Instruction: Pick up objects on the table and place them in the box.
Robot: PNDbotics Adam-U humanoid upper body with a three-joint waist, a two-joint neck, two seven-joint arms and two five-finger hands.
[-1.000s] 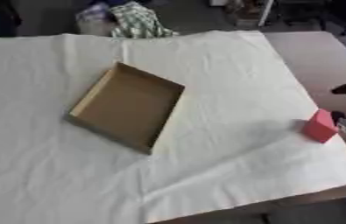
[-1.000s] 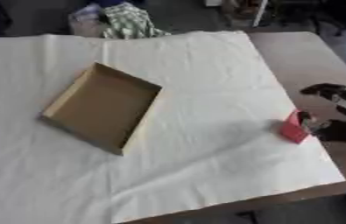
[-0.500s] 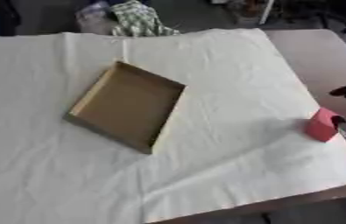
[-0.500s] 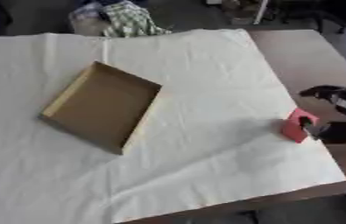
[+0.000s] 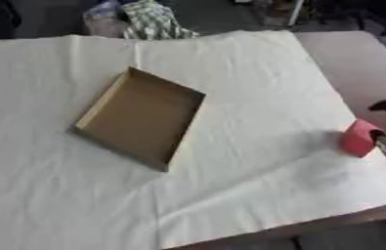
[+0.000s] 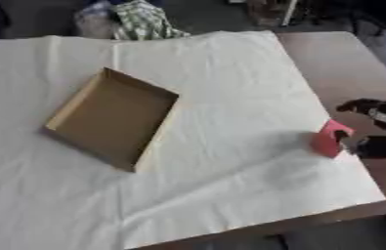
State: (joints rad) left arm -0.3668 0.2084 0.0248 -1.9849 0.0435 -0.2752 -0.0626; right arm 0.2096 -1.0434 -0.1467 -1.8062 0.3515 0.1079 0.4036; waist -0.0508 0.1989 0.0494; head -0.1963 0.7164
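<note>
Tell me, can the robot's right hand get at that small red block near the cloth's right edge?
Probably yes. The right hand is already beside the small red block, a dark fingertip seemingly touching its right face, with nothing between them.

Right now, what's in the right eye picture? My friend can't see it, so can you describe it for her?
The robot's right hand is open beside a small red block at the right edge of a cream cloth. An empty, shallow cardboard box lies open further left, and some checked fabric sits beyond the far edge.
</note>
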